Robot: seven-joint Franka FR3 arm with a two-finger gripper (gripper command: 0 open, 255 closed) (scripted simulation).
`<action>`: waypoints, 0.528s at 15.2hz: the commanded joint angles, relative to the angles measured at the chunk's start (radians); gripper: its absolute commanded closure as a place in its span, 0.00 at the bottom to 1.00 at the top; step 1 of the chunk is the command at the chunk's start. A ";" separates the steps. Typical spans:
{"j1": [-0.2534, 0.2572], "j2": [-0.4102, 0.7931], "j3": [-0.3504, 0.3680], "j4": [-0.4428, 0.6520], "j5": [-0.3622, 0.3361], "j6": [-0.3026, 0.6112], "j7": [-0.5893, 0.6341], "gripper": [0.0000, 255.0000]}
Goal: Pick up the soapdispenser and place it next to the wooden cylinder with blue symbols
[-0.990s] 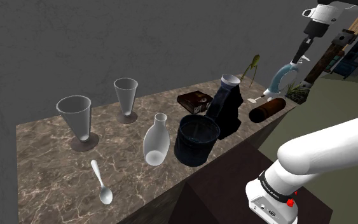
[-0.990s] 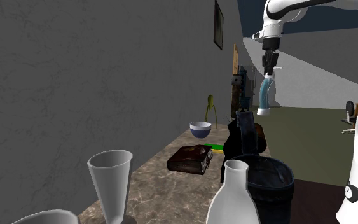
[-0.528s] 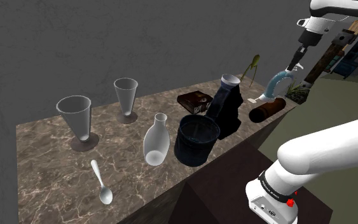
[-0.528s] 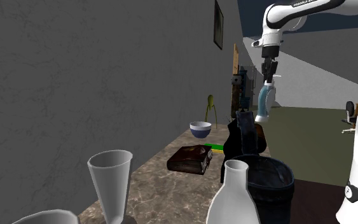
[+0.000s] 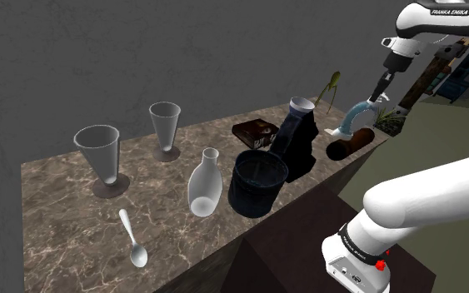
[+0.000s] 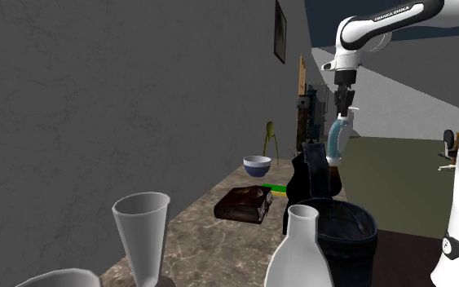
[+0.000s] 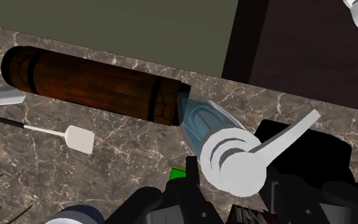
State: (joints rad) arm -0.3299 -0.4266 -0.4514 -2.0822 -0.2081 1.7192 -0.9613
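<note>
The soap dispenser [image 5: 360, 111], pale blue with a white pump, hangs tilted from my gripper [image 5: 381, 88], which is shut on its pump top. Its base is low over the marble counter [image 5: 66, 225], right by the end of the brown wooden cylinder [image 5: 350, 144] lying on its side near the counter's corner. From the hand, the dispenser [image 7: 210, 129] points down at the cylinder [image 7: 88, 76]; whether they touch I cannot tell. In the second exterior view the gripper [image 6: 342, 104] holds the dispenser [image 6: 336, 139] above a black grinder-like object [image 6: 315, 173].
The black grinder-like object [image 5: 299, 139], a dark pot [image 5: 257, 183], a brown box [image 5: 255, 131], a white bottle [image 5: 205, 183], two glasses [image 5: 101, 158] and a spoon [image 5: 132, 239] stand on the counter. A white spatula [image 7: 51, 132] lies beside the cylinder. A bowl [image 6: 257, 165] sits behind.
The gripper has come down and toward the shoulder view's left with the dispenser in it, bringing the dispenser's base close to the cylinder's end.
</note>
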 commanded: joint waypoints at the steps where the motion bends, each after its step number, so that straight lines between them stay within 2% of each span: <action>1: -0.003 -0.005 -0.004 -0.034 -0.004 0.030 0.000 1.00; 8: -0.008 -0.005 -0.017 -0.127 -0.014 0.123 0.006 1.00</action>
State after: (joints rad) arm -0.3367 -0.4300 -0.4667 -2.1968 -0.2198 1.8309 -0.9560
